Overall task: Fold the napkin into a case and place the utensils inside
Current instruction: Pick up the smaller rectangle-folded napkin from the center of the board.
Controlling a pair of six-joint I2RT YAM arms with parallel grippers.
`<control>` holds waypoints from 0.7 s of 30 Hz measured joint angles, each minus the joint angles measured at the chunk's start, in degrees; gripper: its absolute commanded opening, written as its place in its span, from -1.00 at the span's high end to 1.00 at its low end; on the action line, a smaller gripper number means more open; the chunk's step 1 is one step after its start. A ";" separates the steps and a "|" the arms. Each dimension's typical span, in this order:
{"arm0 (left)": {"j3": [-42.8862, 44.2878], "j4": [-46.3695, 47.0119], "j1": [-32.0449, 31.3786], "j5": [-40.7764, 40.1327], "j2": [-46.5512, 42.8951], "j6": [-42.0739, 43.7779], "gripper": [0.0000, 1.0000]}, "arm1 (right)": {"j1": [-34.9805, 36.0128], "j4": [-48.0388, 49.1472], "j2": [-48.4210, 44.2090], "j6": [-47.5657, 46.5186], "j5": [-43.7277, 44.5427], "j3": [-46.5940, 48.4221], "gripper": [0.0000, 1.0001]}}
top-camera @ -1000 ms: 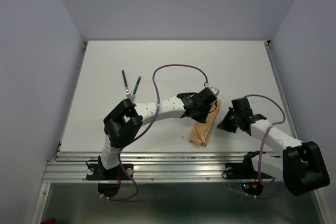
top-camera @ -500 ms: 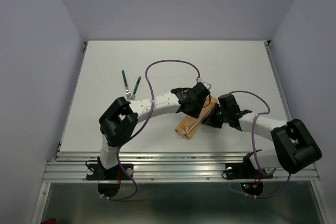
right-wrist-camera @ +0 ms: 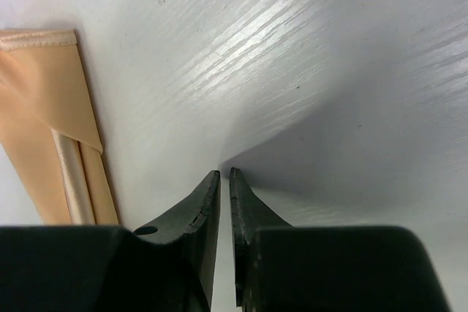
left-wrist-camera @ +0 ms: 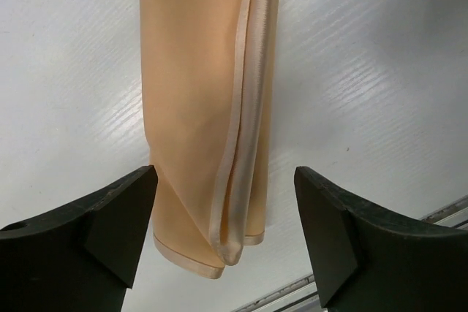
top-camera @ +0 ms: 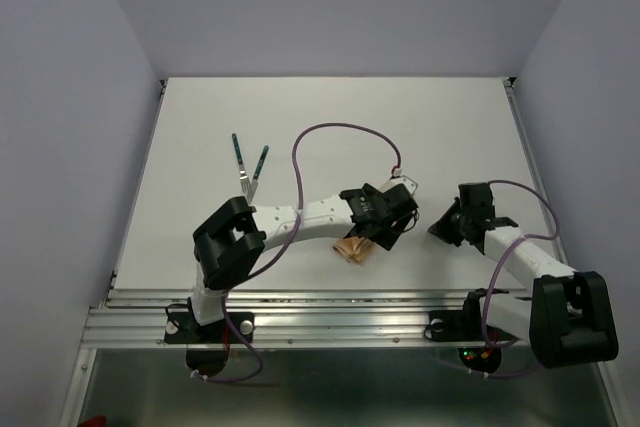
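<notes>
Peach case [left-wrist-camera: 197,85], flat, straddled by left claw [left-wrist-camera: 223,188]

white table [top-camera: 330,117] bears the folded case [left-wrist-camera: 197,71]; utensils [top-camera: 260,161] lie well apart

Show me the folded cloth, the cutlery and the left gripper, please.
folded cloth [left-wrist-camera: 194,93]: left wrist view, middle of its flat top layer.
cutlery [top-camera: 238,155]: top view, green handle of the left piece.
left gripper [left-wrist-camera: 225,195]: left wrist view, midway between its open fingertips.
</notes>
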 measured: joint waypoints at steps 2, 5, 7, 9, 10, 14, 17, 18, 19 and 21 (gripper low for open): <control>0.44 -0.33 -1.55 -1.90 0.46 0.48 -0.75 | -0.37 -0.09 0.04 -0.92 0.00 0.00 0.67; 0.92 -0.33 -3.26 -4.26 1.84 1.07 -0.66 | -0.57 -0.31 0.15 -1.81 -0.22 0.02 0.66; 1.18 -0.26 -4.11 -5.60 3.13 1.49 -0.56 | -0.57 -0.31 0.15 -2.16 -0.31 0.02 0.66; 1.46 -0.39 -4.94 -7.04 4.70 1.81 -0.50 | -0.57 -0.31 0.15 -2.40 -0.44 0.02 0.65; 1.64 -0.42 -5.22 -7.48 5.33 1.95 -0.50 | -0.57 -0.31 0.15 -2.56 -0.50 0.02 0.65; 2.82 -0.39 -6.27 -9.92 8.66 2.25 -0.38 | -0.59 -0.31 0.15 -2.89 -0.70 0.02 0.66; 3.06 -0.55 -6.45 -11.43 9.77 2.45 -0.28 | -0.59 -0.31 0.15 -3.04 -0.81 0.02 0.65; 3.26 -0.63 -6.67 -11.85 10.08 2.49 -0.26 | -0.59 -0.31 0.15 -3.06 -0.85 0.02 0.66; 3.30 -0.61 -6.64 -12.00 10.14 2.45 -0.25 | -0.59 -0.31 0.20 -3.13 -0.90 0.04 0.66; 3.45 -0.72 -6.62 -12.63 10.21 2.51 -0.22 | -0.59 -0.33 0.26 -3.19 -0.94 0.11 0.66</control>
